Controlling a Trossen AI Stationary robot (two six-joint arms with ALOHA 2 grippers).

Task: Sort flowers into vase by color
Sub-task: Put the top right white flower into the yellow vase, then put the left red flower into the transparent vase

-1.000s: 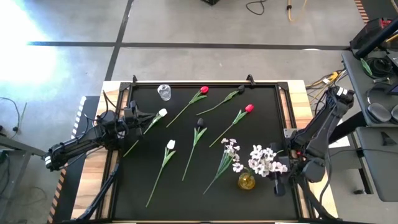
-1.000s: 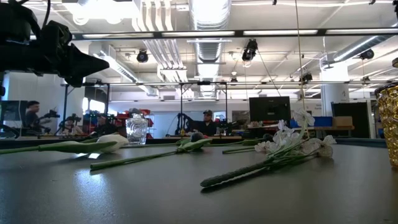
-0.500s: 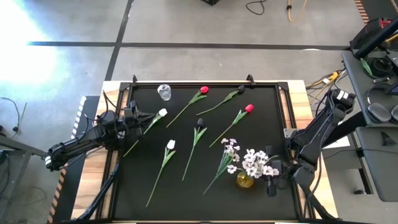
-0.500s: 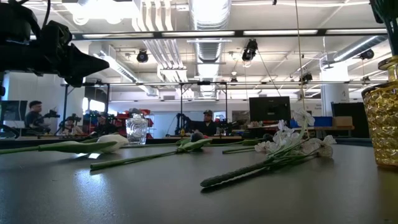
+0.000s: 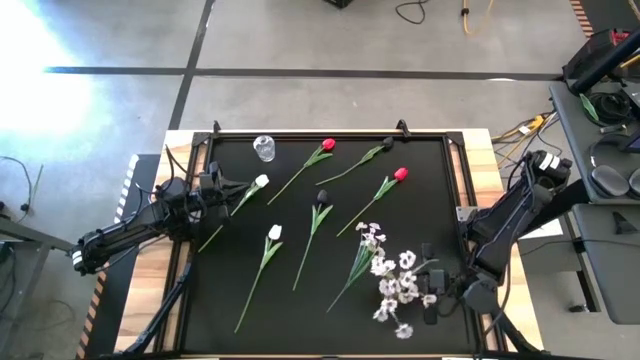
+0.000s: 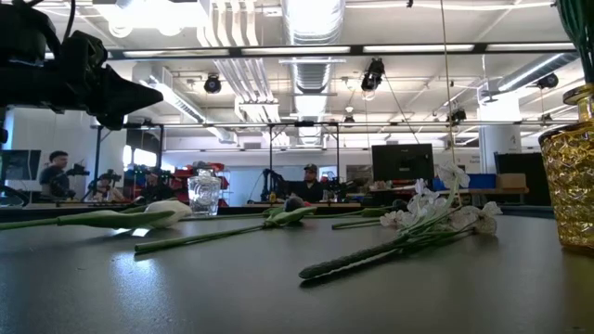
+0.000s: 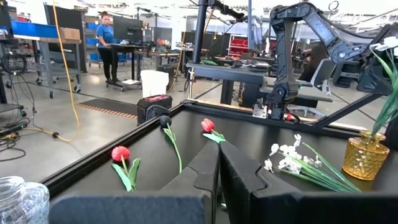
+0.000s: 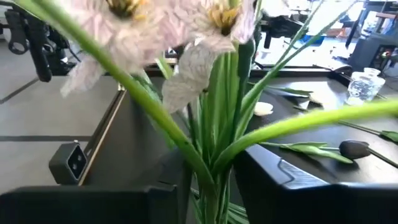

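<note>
A spray of small white blossoms (image 5: 396, 287) stands in the gold vase (image 6: 570, 176) at the near right and hides the vase from above. My right gripper (image 5: 429, 302) is at the spray's green stems (image 8: 211, 168). Lying on the black mat are red tulips (image 5: 328, 146) (image 5: 401, 174), dark tulips (image 5: 387, 143) (image 5: 322, 197), white tulips (image 5: 262, 182) (image 5: 275, 232) and another white spray (image 5: 368, 240). My left gripper (image 5: 220, 188) waits shut at the left, beside a white tulip's stem. My right gripper has a finger on each side of the spray's stems (image 8: 214, 186), just above the vase, coming level from the table's right. I cannot tell whether the fingers touch the stems. The stems stand in the vase (image 7: 364, 155).
A clear glass vase (image 5: 264, 148) stands at the far left of the mat. The mat has a raised frame (image 5: 455, 180) around it. The near left of the mat (image 5: 220, 320) is bare. People stand in the room behind the table.
My right gripper has moved toward the table's left and near edges with the white spray. The blossoms have swung from right of the gold vase to over it and toward the near edge, covering the vase from above.
</note>
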